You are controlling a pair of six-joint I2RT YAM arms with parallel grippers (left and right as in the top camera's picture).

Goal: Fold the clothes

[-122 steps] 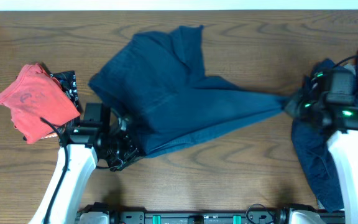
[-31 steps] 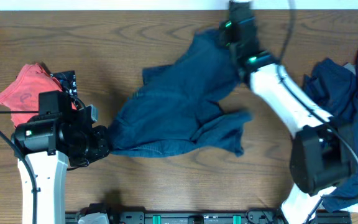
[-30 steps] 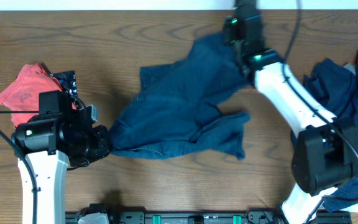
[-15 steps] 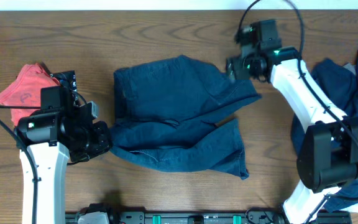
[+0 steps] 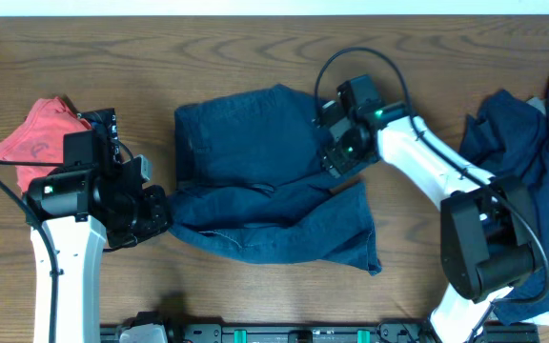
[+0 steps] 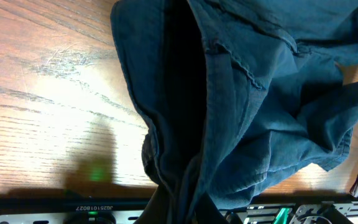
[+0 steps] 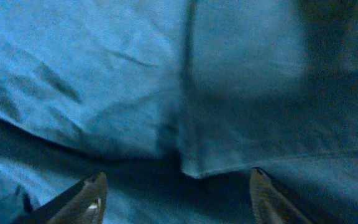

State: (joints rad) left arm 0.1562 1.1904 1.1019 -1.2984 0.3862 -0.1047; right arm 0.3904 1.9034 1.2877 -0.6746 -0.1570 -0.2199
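The navy shorts [image 5: 255, 162] lie spread mid-table, an upper layer doubled over a lower layer [image 5: 303, 238] that sticks out toward the front. My left gripper [image 5: 163, 215] is shut on the shorts' front-left corner; in the left wrist view the bunched cloth [image 6: 229, 93] runs down into the closed jaws [image 6: 180, 211]. My right gripper [image 5: 339, 152] hovers over the shorts' right edge. Its fingers [image 7: 87, 198] stand wide apart above a cloth hem [image 7: 191, 165], gripping nothing. A second navy garment [image 5: 513, 143] lies crumpled at the right.
A red cloth [image 5: 41, 148] lies at the far left, with a small black patterned item [image 5: 103, 122] next to it. The right arm's base stands on the rail at the table's front edge, beside the second garment. Bare wood table [image 5: 417, 257] shows along the front.
The right gripper has let go of the shorts' far edge and moved nearer and left, low over their right side. The shorts now lie flatter. The left gripper has kept its hold.
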